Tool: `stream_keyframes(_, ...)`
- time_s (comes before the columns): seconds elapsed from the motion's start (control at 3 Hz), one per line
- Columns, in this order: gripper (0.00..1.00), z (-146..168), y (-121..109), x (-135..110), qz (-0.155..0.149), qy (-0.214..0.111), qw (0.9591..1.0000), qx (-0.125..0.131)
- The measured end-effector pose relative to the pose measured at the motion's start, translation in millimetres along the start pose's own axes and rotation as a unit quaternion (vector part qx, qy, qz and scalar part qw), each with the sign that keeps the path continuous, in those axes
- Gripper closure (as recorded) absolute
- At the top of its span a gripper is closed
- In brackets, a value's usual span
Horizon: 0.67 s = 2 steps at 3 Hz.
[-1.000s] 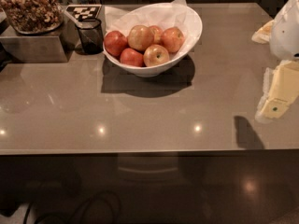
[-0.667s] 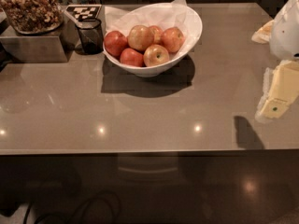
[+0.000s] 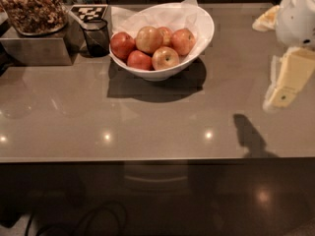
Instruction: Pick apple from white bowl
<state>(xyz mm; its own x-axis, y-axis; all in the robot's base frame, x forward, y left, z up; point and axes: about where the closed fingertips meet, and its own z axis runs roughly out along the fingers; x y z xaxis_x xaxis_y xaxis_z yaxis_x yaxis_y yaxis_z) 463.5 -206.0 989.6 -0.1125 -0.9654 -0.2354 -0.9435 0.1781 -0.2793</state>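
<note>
The white bowl, lined with crinkled white paper, stands at the back middle of the grey table. It holds several apples. The orange-red apple lies at the right of the pile, beside a yellower apple with a dark stem dimple. Two darker red apples lie at the left. My gripper, cream and white, hangs at the right edge of the view above the table. It is well to the right of the bowl and touches nothing.
A small dark mesh cup stands just left of the bowl. A metal box with a bowl of nuts on it is at the far left. A checkered marker lies behind the cup. The table's front edge crosses the view.
My gripper has shifted slightly up in the picture and a little left, and its shadow on the table moved with it. The bowl and apples have not moved.
</note>
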Motion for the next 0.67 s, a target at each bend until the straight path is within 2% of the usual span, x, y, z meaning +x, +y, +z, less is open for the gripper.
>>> stream_keyframes(0.33,0.0,5,-43,-20,-0.044,-0.023,0.9987,-0.012)
stream_keyframes(0.67,0.05,-16,-62,-33,-0.049,-0.04,0.9978,0.021)
